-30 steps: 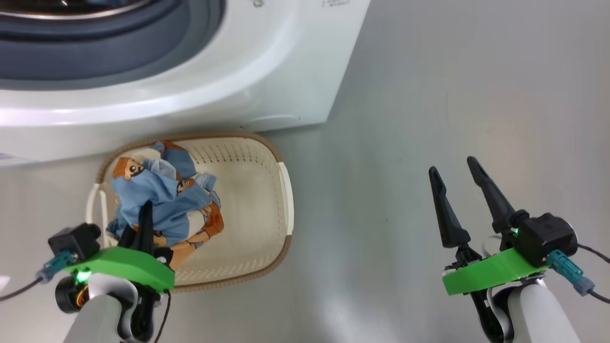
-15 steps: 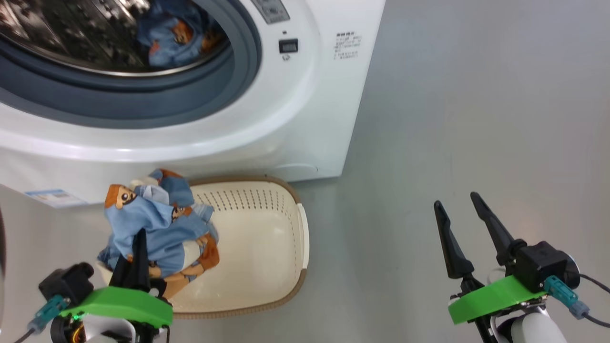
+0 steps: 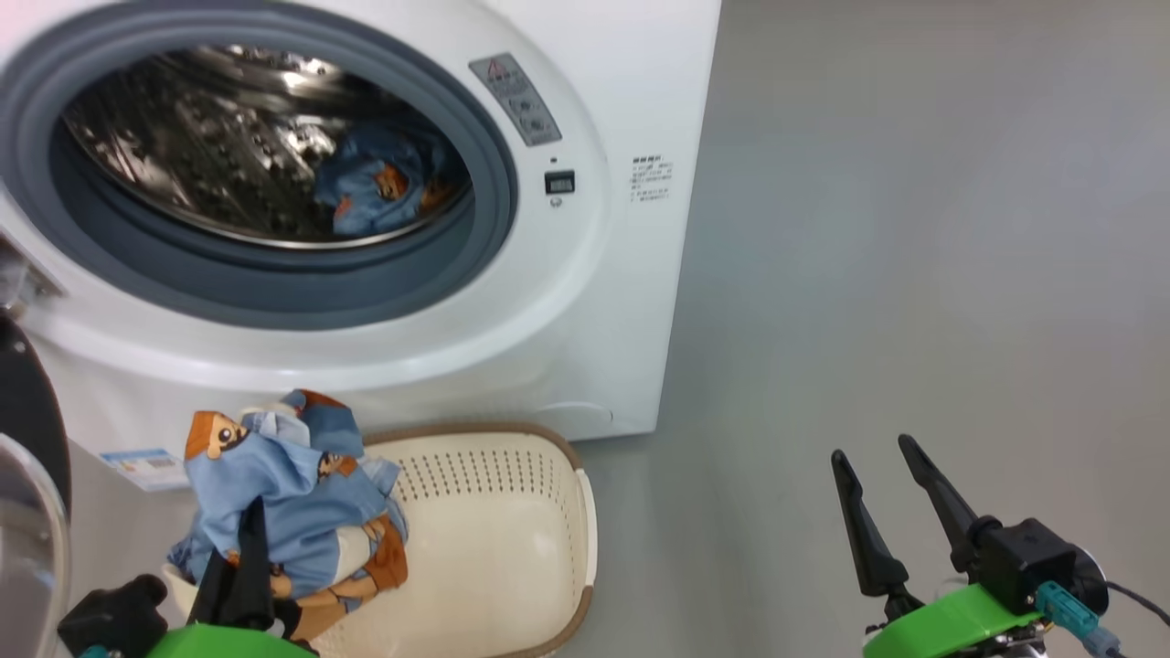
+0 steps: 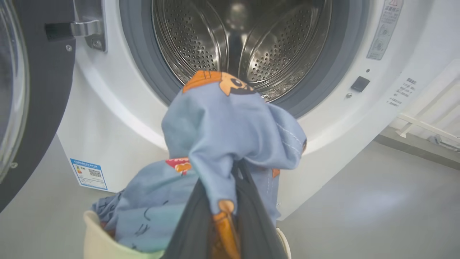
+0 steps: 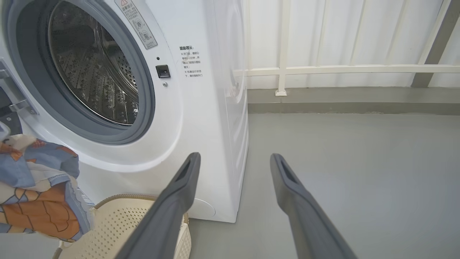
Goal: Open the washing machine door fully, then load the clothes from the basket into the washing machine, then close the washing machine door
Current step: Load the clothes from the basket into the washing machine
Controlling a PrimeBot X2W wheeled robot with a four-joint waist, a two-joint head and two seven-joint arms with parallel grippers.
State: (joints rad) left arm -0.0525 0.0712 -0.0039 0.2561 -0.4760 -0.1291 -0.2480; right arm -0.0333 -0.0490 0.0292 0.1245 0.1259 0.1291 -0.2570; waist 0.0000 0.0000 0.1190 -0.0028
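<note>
The left gripper (image 3: 245,557) is lifting the clothes (image 3: 274,493) out of the basket (image 3: 548,475): a second ago the bundle was already gripped but lower down, and now it is riding up over the basket's left end, with the lowest folds still trailing inside in the left wrist view. The head camera has also tilted up, so the washing machine (image 3: 585,302) is filling more of that view. Its door (image 3: 27,429) is standing swung out at the far left, and its drum (image 3: 201,155) is already holding one blue piece (image 3: 384,183). The opening step therefore looks done and loading is under way, with this bundle probably the last load. The left gripper's fingers are pinched almost together on a fold of blue and orange cloth and are pointing up and forward toward the drum's mouth. The right gripper (image 3: 870,448) is hanging low over the bare floor (image 3: 914,228) well to the right of the basket, its fingers spread wide, holding nothing and aimed forward past the machine's corner.
</note>
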